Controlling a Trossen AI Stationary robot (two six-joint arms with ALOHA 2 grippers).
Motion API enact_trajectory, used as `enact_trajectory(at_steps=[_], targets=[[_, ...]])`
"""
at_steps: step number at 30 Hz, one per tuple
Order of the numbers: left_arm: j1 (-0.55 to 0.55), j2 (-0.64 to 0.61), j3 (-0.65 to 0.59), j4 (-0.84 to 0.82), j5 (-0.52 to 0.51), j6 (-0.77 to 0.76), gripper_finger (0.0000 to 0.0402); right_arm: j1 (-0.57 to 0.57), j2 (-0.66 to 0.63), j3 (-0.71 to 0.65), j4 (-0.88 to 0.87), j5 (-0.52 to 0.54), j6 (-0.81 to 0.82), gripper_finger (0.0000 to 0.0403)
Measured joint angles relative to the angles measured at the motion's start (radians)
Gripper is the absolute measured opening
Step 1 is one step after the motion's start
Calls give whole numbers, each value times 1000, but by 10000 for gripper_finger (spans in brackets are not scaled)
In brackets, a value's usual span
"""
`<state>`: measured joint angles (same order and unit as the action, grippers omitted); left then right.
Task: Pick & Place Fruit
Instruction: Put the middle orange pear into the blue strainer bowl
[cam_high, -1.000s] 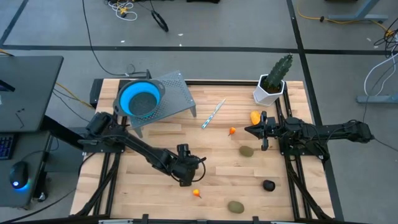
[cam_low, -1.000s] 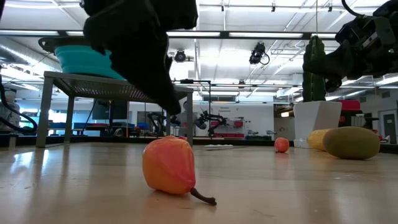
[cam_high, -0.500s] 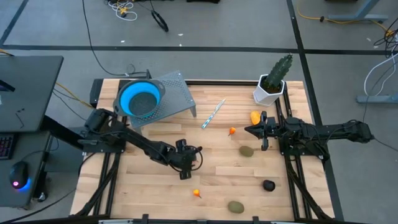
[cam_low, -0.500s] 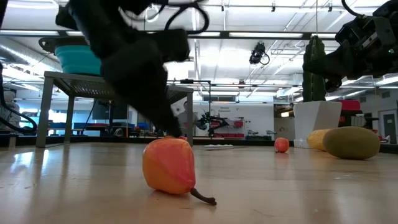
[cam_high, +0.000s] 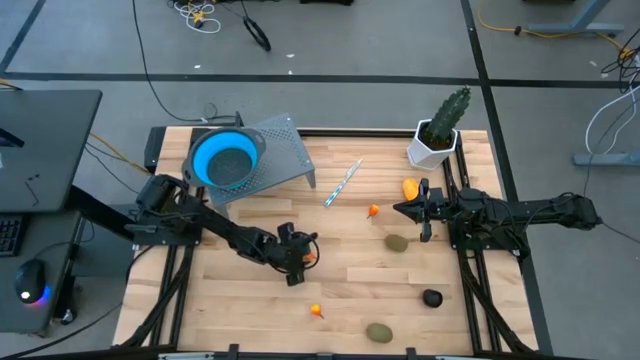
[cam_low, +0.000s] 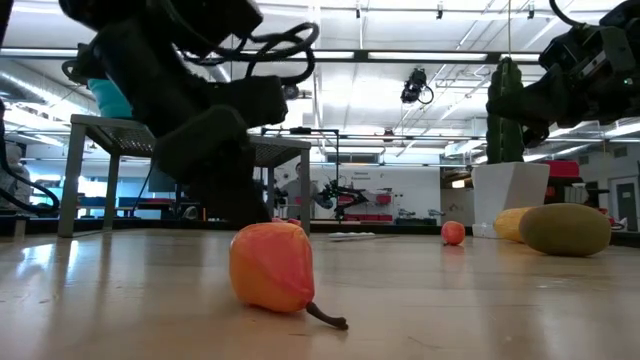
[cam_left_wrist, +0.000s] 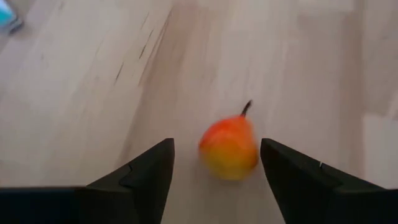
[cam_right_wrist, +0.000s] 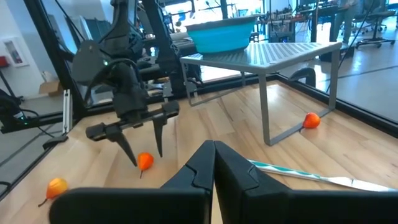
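Left arm pulled back from the front edge toward the middle of the table (cam_high: 350, 285), away from the front orange piece (cam_high: 316, 310). It now sat over a second one.

Grey stand (cam_high: 285, 150) with the blue bowl (cam_high: 225, 160) was at the back left. We took the bowl as the likely drop spot, which is a guess.

Right gripper (cam_high: 405, 210) was parked over the right side, fingers pressed together, holding nothing, just beside the yellow-orange oval (cam_high: 410, 187).

Left gripper (cam_high: 305, 258) was low with its fingers spread and not grasping. In the left wrist view the orange pear (cam_left_wrist: 229, 148) lay on the wood between them, stem pointing away, with a gap on both sides. It sat closer to one finger than the other.

What we judged the grasp needed:
- Centre the pear between the fingers before closing, or the nearer finger could shove it sideways.
- Get the tips down close to the wood, since the piece was small, rounded and likely to roll.
- Close on the fat body, not the stem end.
- Close slowly and lift straight up, then clear the stand's edge before going to the bowl.
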<state>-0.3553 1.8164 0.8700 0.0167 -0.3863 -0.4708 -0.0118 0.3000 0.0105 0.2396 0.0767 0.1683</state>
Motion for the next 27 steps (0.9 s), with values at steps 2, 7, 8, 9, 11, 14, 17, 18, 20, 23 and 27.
enact_trajectory(at_steps=[2,7,8,9,11,14,17,18,20,23,27], targets=[[0,0,-10,4,-13,-12,232,0,0,0,4,0,0,13],[-1,0,-12,7,-21,-20,209,0,0,0,6,0,-17,13],[-1,0,-12,7,-21,-21,206,0,0,0,6,0,-19,13],[-1,0,-12,8,-21,-21,203,0,0,0,8,0,-26,13],[-1,0,-12,16,-20,-20,197,0,0,0,14,0,-35,13],[-3,0,-12,35,-20,-19,191,0,0,0,13,0,-51,13],[-4,0,-12,54,-14,-10,190,0,0,0,15,0,-53,13],[-4,0,-12,61,-13,-7,190,0,0,0,16,0,-53,13],[-4,0,-12,64,-13,-8,191,0,0,0,17,0,-53,13],[-4,1,-12,81,-16,-8,192,0,0,0,17,0,-53,13],[-4,1,-12,105,-16,-9,192,0,0,0,12,0,-53,13]])
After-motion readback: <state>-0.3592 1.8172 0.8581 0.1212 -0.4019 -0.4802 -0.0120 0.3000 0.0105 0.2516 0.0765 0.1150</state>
